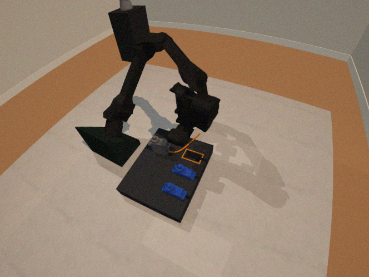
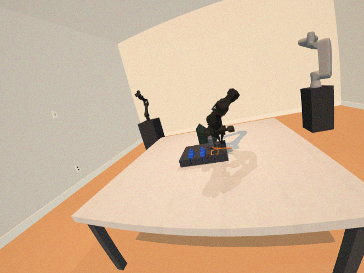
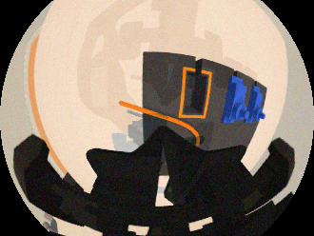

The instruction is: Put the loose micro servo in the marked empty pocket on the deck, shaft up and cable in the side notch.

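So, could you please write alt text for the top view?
A black arm's shut gripper sits low over the dark deck, beside a grey micro servo with an orange cable. The orange-outlined pocket is empty; two blue servos sit below it.
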Robot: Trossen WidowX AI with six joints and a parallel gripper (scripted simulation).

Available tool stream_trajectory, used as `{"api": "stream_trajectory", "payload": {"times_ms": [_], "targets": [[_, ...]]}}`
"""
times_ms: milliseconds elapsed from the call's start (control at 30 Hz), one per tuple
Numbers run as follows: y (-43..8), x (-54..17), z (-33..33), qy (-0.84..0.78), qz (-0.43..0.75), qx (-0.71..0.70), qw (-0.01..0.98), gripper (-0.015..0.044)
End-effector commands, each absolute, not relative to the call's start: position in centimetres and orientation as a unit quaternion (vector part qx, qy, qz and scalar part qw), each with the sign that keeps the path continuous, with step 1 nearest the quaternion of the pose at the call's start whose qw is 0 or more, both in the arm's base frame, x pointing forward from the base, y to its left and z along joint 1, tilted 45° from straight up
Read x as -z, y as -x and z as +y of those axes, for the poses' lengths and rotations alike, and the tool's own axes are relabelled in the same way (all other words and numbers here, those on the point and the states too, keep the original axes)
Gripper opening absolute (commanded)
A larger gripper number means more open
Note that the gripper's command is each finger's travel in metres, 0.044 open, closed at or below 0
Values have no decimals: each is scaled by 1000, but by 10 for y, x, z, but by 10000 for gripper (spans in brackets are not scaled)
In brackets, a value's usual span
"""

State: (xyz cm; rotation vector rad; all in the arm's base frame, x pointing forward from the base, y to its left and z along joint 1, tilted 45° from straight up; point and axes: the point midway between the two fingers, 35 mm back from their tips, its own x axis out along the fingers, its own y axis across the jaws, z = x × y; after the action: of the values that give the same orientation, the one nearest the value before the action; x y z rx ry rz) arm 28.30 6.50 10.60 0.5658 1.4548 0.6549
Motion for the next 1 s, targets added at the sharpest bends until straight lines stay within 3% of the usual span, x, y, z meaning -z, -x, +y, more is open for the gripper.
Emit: {"api": "stream_trajectory", "payload": {"times_ms": [0, 33, 367, 600, 967], "targets": [[-282, -117, 56, -247, 643, -290, 664, 0], [-282, -117, 56, -247, 643, -290, 664, 0], [-230, -97, -25, -201, 626, -328, 679, 263], [-223, -97, -31, -198, 623, -334, 679, 440], [-223, -78, -13, -198, 622, -334, 680, 440]]}}
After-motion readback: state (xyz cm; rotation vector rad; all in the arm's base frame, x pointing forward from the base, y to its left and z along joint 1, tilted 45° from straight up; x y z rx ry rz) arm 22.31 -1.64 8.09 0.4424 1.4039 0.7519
